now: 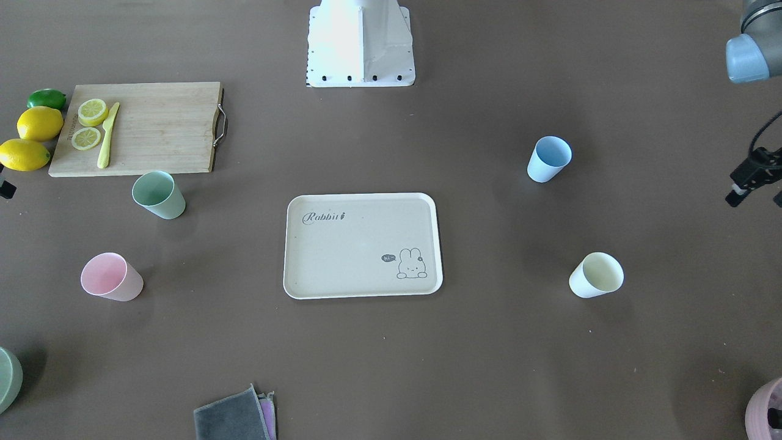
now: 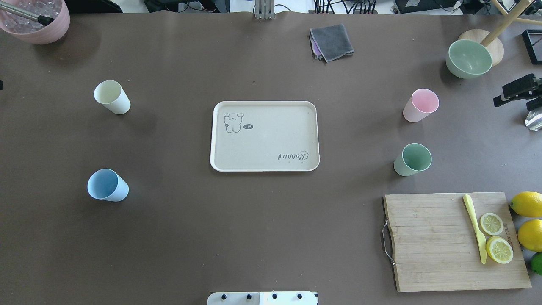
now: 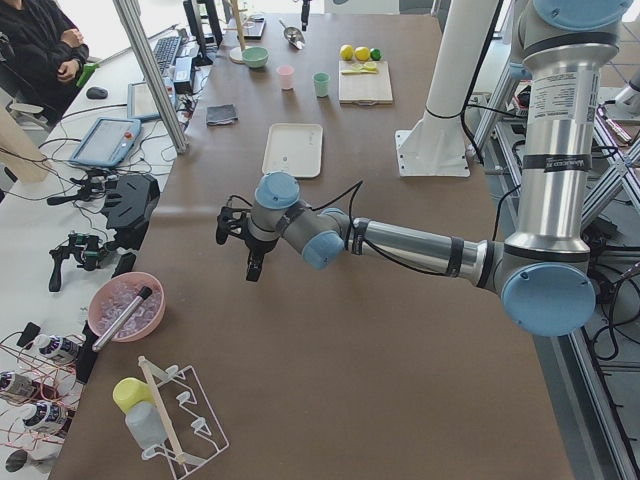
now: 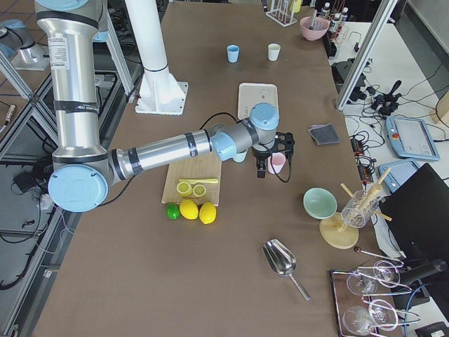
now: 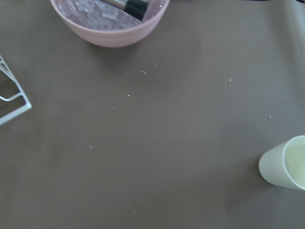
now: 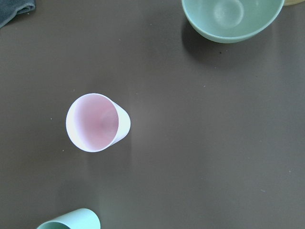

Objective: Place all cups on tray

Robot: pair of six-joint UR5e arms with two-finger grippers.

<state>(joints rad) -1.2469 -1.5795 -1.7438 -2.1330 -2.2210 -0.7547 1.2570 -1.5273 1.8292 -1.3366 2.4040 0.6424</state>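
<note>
tray — flat, centre | cups: mint, pink, blue, cream — upright, flanking tray

A matte brown table stands beside a cluttered white bench.

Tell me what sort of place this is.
Most likely a robotics lab rather than a kitchen. An industrial arm reaches over the table, a teach pendant and loose cables lie on the side bench, and the cutting board with lemons looks laid out as a prop.
</note>
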